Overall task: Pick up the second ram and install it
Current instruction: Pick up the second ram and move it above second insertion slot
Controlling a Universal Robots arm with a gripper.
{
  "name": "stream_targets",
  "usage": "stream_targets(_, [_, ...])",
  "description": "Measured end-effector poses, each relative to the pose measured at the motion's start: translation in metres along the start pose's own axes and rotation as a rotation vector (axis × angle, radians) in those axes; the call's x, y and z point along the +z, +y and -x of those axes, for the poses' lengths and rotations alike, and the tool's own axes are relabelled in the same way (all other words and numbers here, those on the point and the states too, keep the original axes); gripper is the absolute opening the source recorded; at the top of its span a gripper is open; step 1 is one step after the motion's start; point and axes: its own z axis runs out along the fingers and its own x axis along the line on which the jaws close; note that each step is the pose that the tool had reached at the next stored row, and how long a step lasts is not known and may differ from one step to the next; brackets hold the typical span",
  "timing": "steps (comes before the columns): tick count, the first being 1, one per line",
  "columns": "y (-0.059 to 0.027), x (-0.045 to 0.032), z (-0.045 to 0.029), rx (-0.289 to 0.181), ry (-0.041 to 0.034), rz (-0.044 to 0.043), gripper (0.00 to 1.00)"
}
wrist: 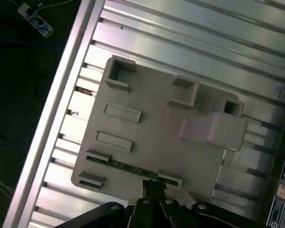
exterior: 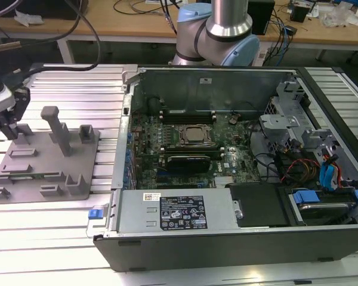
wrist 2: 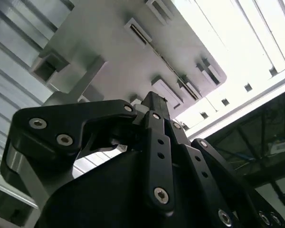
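— What stands behind the work table?
— A long wooden bench (exterior: 107,27) runs along the back. Small items lie on top of it, and cables (exterior: 279,42) hang over its edge.
— And the table itself?
— The table (exterior: 65,77) is of ribbed, silver-grey metal. Strong light makes its near part almost white.
— Is the floor visible?
— Yes. In the first wrist view the floor (wrist: 19,109) beside the table is dark, and a white power strip (wrist: 35,21) lies on it.

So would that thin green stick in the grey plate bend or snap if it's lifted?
Probably stiff, not floppy: the ram runs straight between two holders on the plate. Likely light, being so thin. Perhaps fragile: it looks like a bare circuit strip, so twisting could harm it.
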Motion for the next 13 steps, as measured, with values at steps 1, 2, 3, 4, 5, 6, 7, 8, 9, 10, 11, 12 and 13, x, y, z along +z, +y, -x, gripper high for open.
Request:
stream_targets(1, [0.0000, 0.0001, 0.0000, -0.031, 0.0013, 0.0005, 0.08])
stream_targets(2, [0.0000, 0.0004, 0.0000, -0.066, 0.0029, 0.0011, 0.08])
stream_targets(3, [0.0000, 0.0006, 0.0000, -0.094, 0.0040, 0.0015, 0.08])
stream_targets(4, [0.0000, 0.0010, 0.0000, -0.142, 0.0061, 0.0023, 0.08])
stream_targets(5, [0.0000, 0.0012, 0.0000, -0.171, 0.0074, 0.0028, 0.08])
stream_targets(6, [-0.0001, 0.0013, 0.0000, -0.191, 0.0083, 0.0031, 0.08])
stream_targets(7, [-0.0001, 0.0014, 0.0000, -0.211, 0.0091, 0.0035, 0.08])
stream_targets(8, [-0.0001, 0.0016, 0.0000, -0.230, 0.0098, 0.0038, 0.08])
stream_targets(9, [-0.0001, 0.0018, 0.0000, -0.249, 0.0106, 0.0041, 0.08])
stream_targets(10, [-0.0001, 0.0022, 0.0000, -0.296, 0.0127, 0.0048, 0.08])
stream_targets(11, [-0.0001, 0.0027, 0.0000, -0.338, 0.0145, 0.0055, 0.08])
stream_targets(12, [-0.0001, 0.0034, -0.0001, -0.390, 0.0168, 0.0064, 0.08])
stream_targets(13, [-0.0002, 0.0040, -0.0001, -0.431, 0.0185, 0.0071, 0.08])
